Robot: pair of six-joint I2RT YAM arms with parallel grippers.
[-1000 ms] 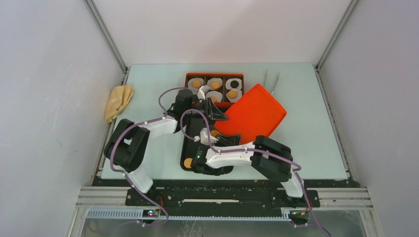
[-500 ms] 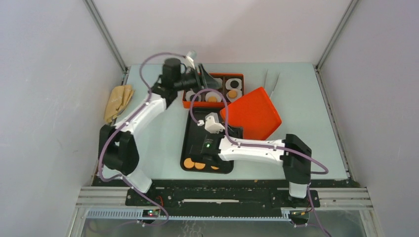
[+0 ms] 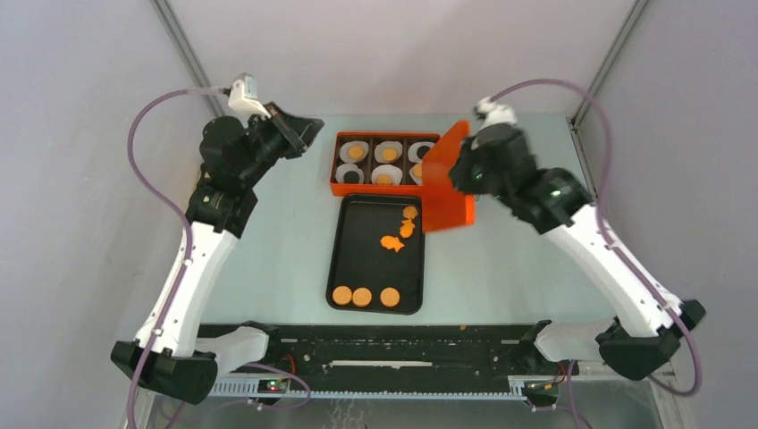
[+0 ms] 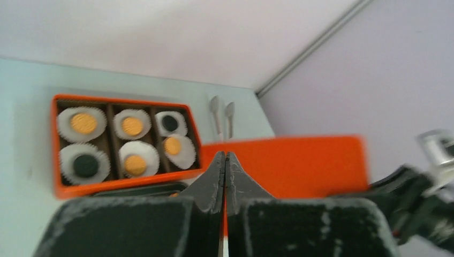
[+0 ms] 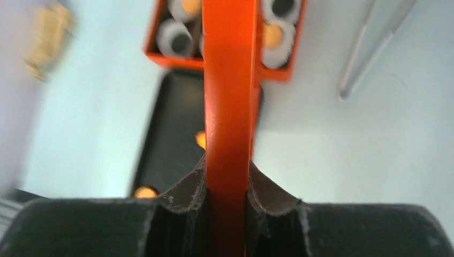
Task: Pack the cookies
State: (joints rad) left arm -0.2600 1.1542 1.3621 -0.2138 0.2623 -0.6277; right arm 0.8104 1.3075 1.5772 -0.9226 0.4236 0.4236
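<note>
Several orange cookies lie loose in the black tray (image 3: 344, 241): a row of three at its near end (image 3: 362, 296) and a cluster at its far right (image 3: 400, 234). The orange box (image 3: 386, 188) behind the tray holds six white paper cups, each with an orange or dark cookie (image 4: 84, 123). My right gripper (image 3: 458, 172) is shut on the orange lid (image 3: 444, 192), held on edge above the box's right end and the tray's far right corner; it is seen edge-on in the right wrist view (image 5: 230, 80). My left gripper (image 3: 308, 128) is shut and empty, raised left of the box.
Metal tweezers (image 4: 222, 113) lie on the table right of the box, also seen in the right wrist view (image 5: 369, 53). A yellow cloth (image 5: 51, 37) lies at the table's left edge. The enclosure walls stand close on both sides.
Both arms rose and swung outward from the table's middle. The right gripper lifted the orange lid off the table and turned it on edge. The left gripper drew back left, away from the box.
</note>
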